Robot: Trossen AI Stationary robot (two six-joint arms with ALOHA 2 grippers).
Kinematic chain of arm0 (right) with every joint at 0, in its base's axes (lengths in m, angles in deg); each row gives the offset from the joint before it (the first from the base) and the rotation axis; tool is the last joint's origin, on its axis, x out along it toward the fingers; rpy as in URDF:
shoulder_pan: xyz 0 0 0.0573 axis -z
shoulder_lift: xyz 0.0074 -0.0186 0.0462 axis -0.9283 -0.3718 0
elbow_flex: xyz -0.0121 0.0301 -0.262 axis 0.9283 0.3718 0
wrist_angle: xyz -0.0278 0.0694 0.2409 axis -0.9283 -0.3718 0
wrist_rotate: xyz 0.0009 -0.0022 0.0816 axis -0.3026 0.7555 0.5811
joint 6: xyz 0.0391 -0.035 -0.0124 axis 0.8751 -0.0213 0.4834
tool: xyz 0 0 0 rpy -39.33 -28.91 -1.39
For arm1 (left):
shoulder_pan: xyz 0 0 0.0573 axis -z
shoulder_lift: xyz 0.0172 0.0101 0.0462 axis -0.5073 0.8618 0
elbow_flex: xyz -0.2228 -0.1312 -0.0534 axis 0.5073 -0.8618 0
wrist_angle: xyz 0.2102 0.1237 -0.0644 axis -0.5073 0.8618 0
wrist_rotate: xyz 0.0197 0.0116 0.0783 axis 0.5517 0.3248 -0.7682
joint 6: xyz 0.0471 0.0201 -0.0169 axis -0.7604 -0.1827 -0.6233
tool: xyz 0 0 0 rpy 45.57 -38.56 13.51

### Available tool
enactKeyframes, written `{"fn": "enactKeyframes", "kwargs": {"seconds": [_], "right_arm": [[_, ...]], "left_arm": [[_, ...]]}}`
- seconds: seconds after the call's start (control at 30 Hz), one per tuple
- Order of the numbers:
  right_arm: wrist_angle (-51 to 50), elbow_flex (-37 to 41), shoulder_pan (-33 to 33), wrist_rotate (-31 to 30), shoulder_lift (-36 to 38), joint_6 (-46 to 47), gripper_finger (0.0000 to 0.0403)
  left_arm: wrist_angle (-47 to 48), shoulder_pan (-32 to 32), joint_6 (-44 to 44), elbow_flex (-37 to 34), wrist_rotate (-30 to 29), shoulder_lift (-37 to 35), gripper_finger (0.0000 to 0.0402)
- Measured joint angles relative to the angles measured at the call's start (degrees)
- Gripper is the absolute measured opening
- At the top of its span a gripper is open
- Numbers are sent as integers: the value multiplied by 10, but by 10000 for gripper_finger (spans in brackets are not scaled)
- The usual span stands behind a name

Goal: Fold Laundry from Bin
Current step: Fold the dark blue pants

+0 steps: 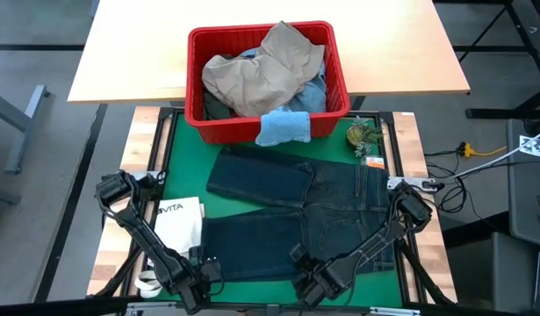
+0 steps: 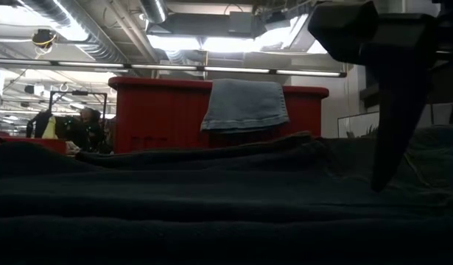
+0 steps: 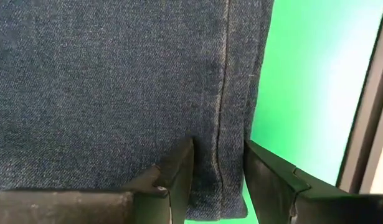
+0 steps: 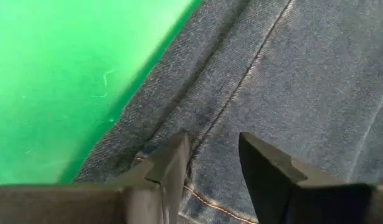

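Dark navy jeans (image 1: pixel 287 211) lie spread flat on the green mat, waist toward the table's right and legs toward its left. My left gripper (image 1: pixel 204 274) stands open, pointing down over the near leg's left end; its fingers straddle a seam (image 3: pixel 223 124) beside the cloth's edge. My right gripper (image 1: pixel 306 279) is open over the near edge farther right, either side of a seam (image 4: pixel 241 81). The red bin (image 1: pixel 195 79) at the far edge holds tan trousers (image 1: pixel 261 70) and other laundry. A light blue cloth (image 1: pixel 283 127) hangs over its near rim. My left gripper points down with a finger (image 3: pixel 179 168) on each side of the jeans' seam; I cannot tell whether the tips touch the denim. My right gripper stands the same way over the jeans' near edge (image 4: pixel 147 124); whether its fingers touch the cloth cannot be told.
A white VITA bag (image 1: pixel 177 219) lies on the mat left of the jeans, close to my left arm. A small green object (image 1: pixel 364 136) and an orange tag (image 1: pixel 372 161) sit at the mat's far right. Bare green mat (image 1: pixel 186 158) shows left of the far leg.
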Motion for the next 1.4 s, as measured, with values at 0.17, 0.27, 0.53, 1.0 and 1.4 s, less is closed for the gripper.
{"fn": "enactKeyframes", "kwargs": {"seconds": [0.17,0.27,0.53,1.0,1.4], "right_arm": [[-15,-14,0,0,1,-3,154],[-42,-41,0,-8,-1,-3,154],[-110,-114,-1,-22,-5,-21,154],[-159,-158,0,9,-3,-50,154],[-158,-159,0,9,-2,-51,154]], "left_arm": [[-4,-8,1,-3,19,-23,135],[2,-19,10,-5,37,-49,135],[1,-55,22,-4,25,-125,135],[226,-108,116,-4,86,-199,135],[207,-110,101,-78,107,-268,135]]}}
